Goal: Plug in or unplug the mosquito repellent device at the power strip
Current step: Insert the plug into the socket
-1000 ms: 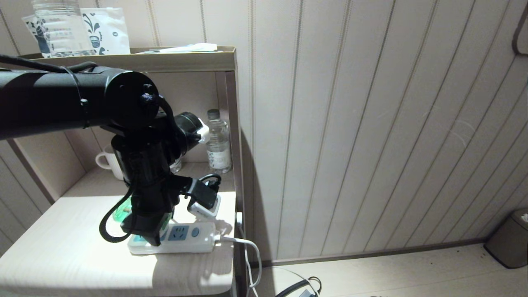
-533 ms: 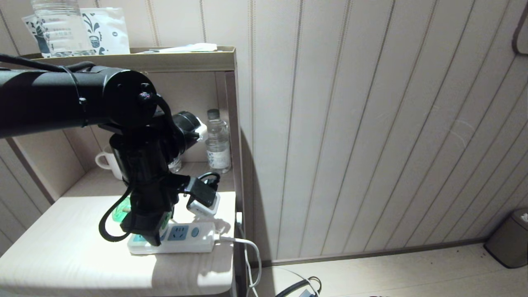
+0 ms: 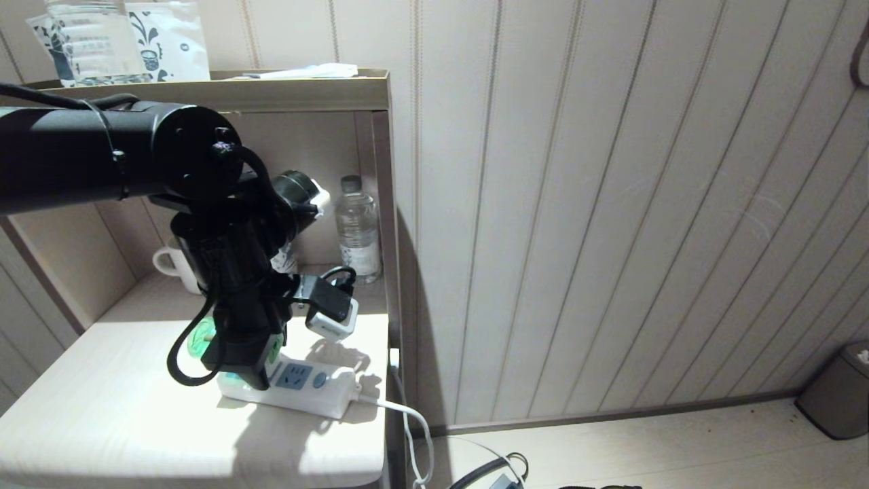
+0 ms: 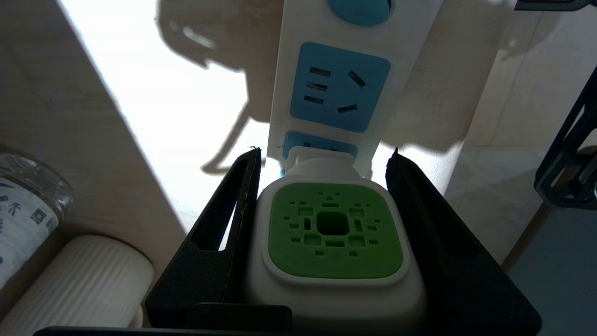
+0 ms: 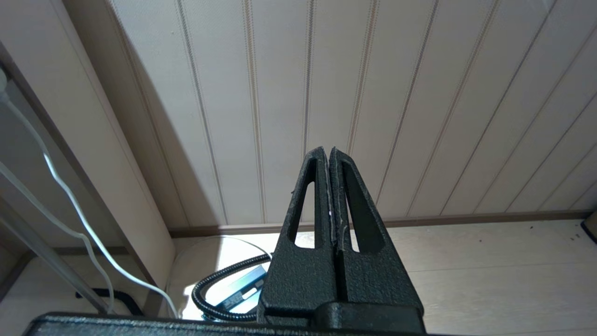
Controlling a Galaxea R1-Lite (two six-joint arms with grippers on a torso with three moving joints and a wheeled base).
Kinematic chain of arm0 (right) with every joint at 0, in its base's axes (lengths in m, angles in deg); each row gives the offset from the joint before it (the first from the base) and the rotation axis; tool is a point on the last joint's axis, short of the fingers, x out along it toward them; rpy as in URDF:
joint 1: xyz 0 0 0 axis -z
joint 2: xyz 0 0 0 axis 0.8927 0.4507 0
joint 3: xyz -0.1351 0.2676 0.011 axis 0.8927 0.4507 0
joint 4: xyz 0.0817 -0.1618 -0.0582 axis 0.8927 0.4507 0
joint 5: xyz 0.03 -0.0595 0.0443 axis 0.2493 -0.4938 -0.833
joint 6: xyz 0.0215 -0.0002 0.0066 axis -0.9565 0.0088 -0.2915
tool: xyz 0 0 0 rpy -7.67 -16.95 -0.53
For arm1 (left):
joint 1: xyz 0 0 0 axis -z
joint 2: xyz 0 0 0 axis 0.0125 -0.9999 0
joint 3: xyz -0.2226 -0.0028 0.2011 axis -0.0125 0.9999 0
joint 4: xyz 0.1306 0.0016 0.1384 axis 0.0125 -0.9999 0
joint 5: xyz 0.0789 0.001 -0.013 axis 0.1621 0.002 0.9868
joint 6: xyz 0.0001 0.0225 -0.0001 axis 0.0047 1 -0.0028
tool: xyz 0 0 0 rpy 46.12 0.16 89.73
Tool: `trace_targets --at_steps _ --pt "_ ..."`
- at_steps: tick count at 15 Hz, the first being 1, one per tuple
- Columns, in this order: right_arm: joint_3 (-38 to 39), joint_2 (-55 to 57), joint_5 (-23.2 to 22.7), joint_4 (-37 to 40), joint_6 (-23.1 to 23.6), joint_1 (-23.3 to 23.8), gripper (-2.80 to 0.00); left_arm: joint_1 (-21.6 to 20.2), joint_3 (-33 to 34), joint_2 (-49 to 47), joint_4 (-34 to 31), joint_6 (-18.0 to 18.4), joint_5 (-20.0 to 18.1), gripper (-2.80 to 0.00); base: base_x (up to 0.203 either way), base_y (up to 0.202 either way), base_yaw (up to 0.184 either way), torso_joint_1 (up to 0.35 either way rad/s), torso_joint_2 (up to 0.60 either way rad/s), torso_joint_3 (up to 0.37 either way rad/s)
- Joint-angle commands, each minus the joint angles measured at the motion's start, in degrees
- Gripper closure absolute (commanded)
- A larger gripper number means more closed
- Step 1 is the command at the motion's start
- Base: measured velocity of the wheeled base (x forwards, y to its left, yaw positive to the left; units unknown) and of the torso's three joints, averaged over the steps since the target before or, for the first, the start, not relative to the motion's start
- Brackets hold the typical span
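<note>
Currently the left gripper (image 4: 322,161) is closed around the mosquito repellent device (image 4: 332,233): its two black fingers (image 4: 224,224) press flat against the sides of the white rounded-square head, spread only as wide as that head. The green perforated centre faces the wrist camera. The device's white plug end meets the power strip (image 4: 345,60) at a blue socket; whether the pins are fully seated cannot be told. The next socket along the strip is free, with a round blue button beyond it.

From the head view, the left gripper (image 3: 248,370) points steeply down onto the power strip (image 3: 305,390), which lies at a slant near the front right corner of the shelf (image 3: 102,421). A sliver of the device's green bottle (image 3: 198,339) shows just left of the gripper. The left arm (image 3: 81,159) runs in level from the left above the strip, then bends down at the wrist. A white cable (image 3: 400,411) leaves the strip's right end and drops over the shelf edge. Behind the strip stand a white mug (image 3: 173,266) and a clear water bottle (image 3: 357,227).

The right gripper (image 5: 332,156) hangs well off the strip, near the floor by the panelled wall, fingers pressed together on nothing.
</note>
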State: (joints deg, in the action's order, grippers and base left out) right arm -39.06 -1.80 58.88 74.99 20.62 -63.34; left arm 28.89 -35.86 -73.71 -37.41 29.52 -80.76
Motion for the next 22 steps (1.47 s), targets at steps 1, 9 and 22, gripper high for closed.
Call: trace_targets --at_steps 1,9,22 --pt "0.0 0.0 0.0 0.1 0.0 0.0 0.00 0.0 0.0 1.5 -0.5 -0.1 0.3 0.00 0.000 0.000 0.000 0.000 0.00 0.000" --pt "0.0 0.0 0.0 0.0 0.0 0.0 0.00 0.0 0.2 2.2 -1.0 -0.1 0.6 0.00 0.000 0.000 0.000 0.000 0.00 0.000" --pt "0.0 0.0 0.0 0.0 0.0 0.0 0.00 0.0 -0.4 0.7 -0.4 0.3 0.1 0.00 0.000 0.000 0.000 0.000 0.00 0.000"
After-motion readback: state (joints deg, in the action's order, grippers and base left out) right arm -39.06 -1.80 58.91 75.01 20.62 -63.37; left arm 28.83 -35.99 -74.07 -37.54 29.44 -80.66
